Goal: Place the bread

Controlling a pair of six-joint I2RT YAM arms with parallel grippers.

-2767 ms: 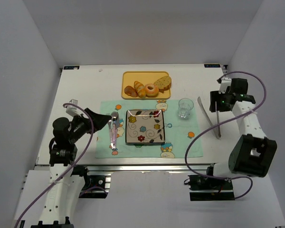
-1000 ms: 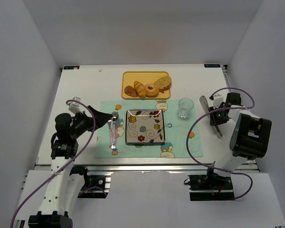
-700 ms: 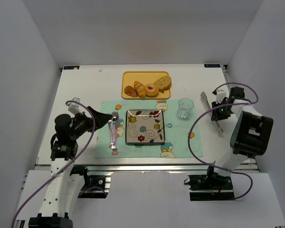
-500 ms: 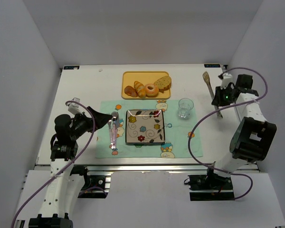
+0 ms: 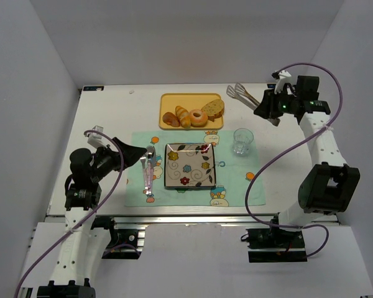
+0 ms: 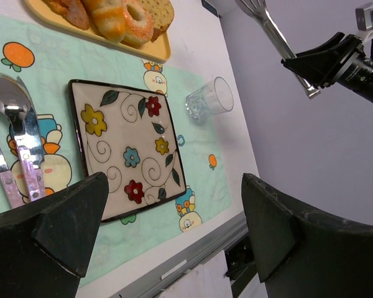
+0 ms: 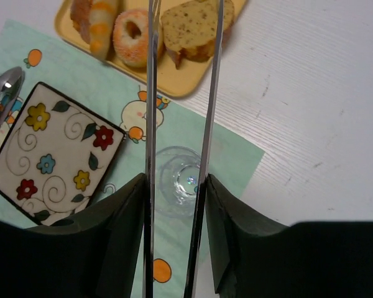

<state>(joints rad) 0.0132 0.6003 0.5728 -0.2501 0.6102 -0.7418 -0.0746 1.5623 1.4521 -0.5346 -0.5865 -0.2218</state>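
Right gripper [image 5: 265,107] is clenched on the handle end of the long steel tongs [image 5: 241,92]. It carries them in the air beyond the far-right corner of the square flower-patterned plate [image 5: 190,165]. The tong arms stand apart with nothing between them. Left gripper [image 5: 132,153] hangs spread and empty just left of that plate. I read this as the approach to the pick-up. The flat tan speckled bread slice [image 5: 214,108] lies at the right end of the yellow rectangular tray [image 5: 168,99], just beyond the plate's far edge and right beside the sugared ring doughnut [image 5: 198,117]. Next I'd bring the tong tips down either side of the slice. Then I'd squeeze, lift without dragging the doughnut, and steer clear of the clear drinking glass [image 5: 242,141] right of the plate.
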